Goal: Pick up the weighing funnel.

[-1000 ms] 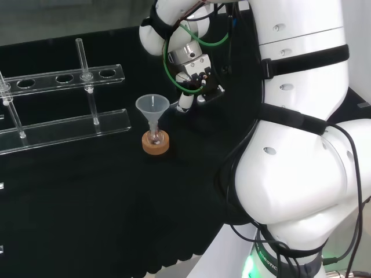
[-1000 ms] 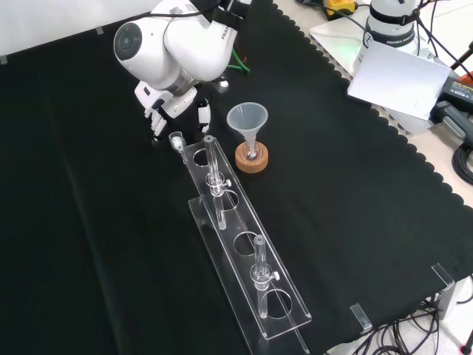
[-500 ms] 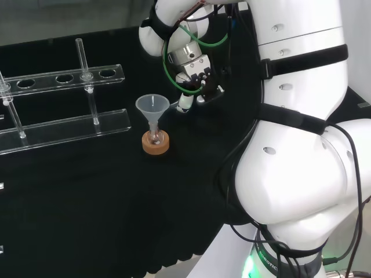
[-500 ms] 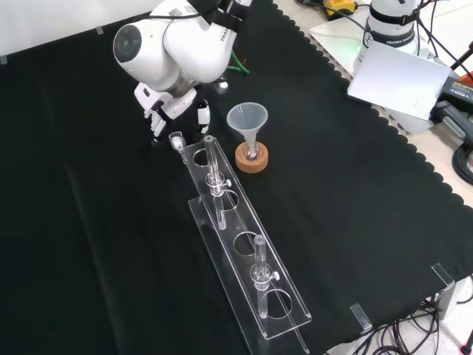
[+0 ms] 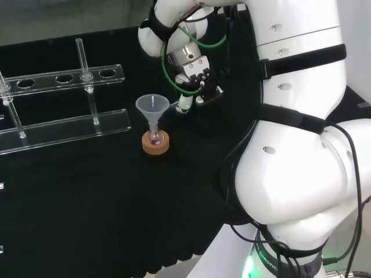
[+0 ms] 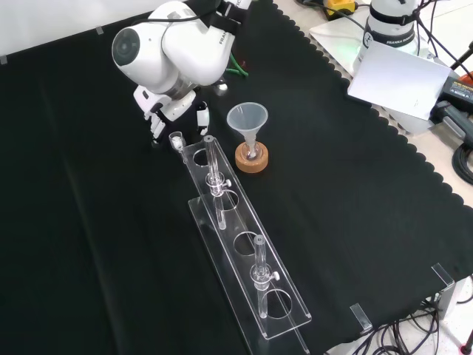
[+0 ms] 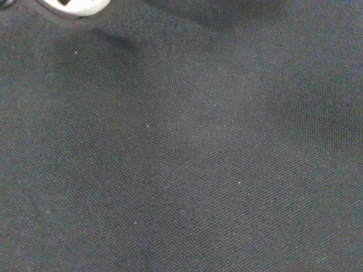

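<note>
Weighing funnel on cloth by hand, funnel stem in small flask

Black cloth: clear rack, cork ring.

From here I see a bench draped in a matte black woven cloth, its scalloped edge running diagonally down the right of the front view. Beyond that edge lies a pale tabletop with a flat white rectangular panel propped on it. A tangle of black cables hangs near the lower right corner. A pale wall strip shows at the upper left. In the head view, a grey surface sits behind the cloth. Lighting is even, casting soft shadows.
</note>
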